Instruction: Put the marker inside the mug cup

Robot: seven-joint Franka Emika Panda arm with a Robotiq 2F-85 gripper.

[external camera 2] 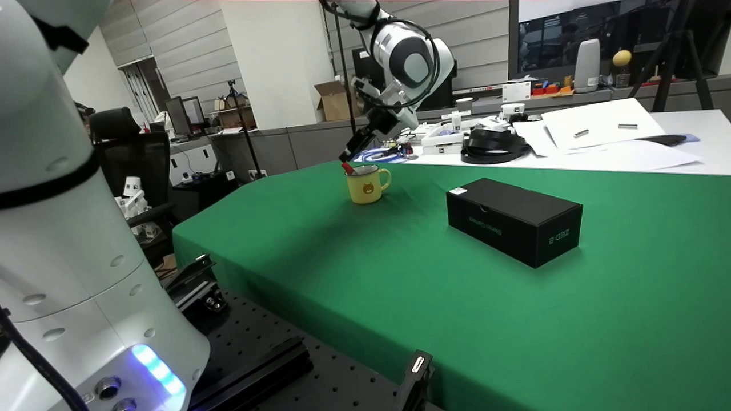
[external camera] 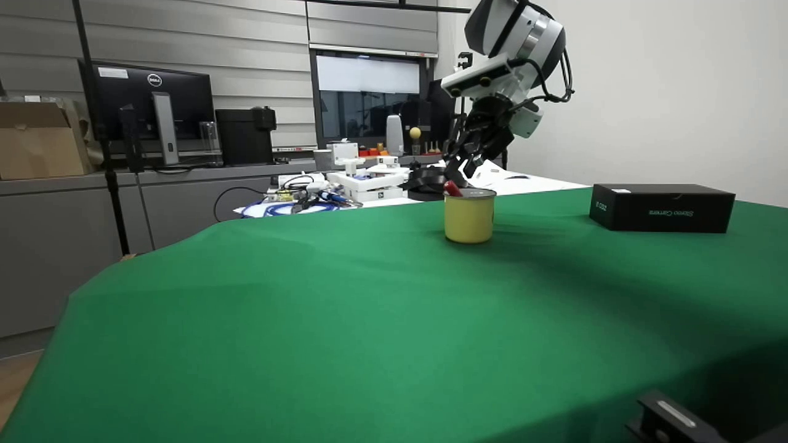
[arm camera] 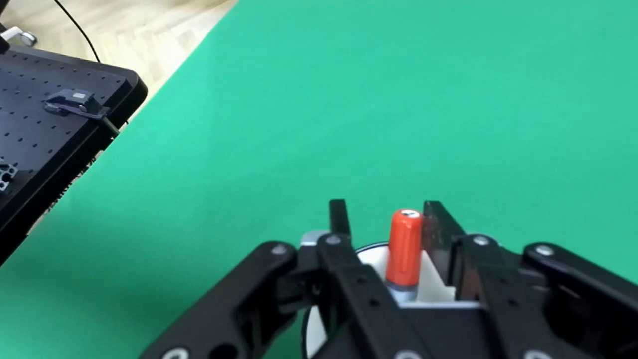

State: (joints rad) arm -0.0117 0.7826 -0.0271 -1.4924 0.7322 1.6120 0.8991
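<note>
The pale yellow mug cup (external camera: 468, 220) stands upright on the green table; it also shows in an exterior view (external camera 2: 364, 188), with a handle and a bear face. The red marker (arm camera: 404, 249) stands in the mug, leaning at the rim, its red end sticking out above it; it shows in both exterior views (external camera: 452, 189) (external camera 2: 347, 168). My gripper (arm camera: 386, 214) is just above the mug, its fingers apart on both sides of the marker. There is a gap at the left finger; the right finger is very close to or touching the marker. The marker's lower part is hidden.
A black box (external camera: 665, 209) lies on the green table (external camera: 277, 307), seen only in the exterior views (external camera 2: 514, 222). Behind is a white table with papers (external camera 2: 599, 128) and a black coil (external camera 2: 494, 146). A black perforated mount plate (arm camera: 55, 109) borders the green table.
</note>
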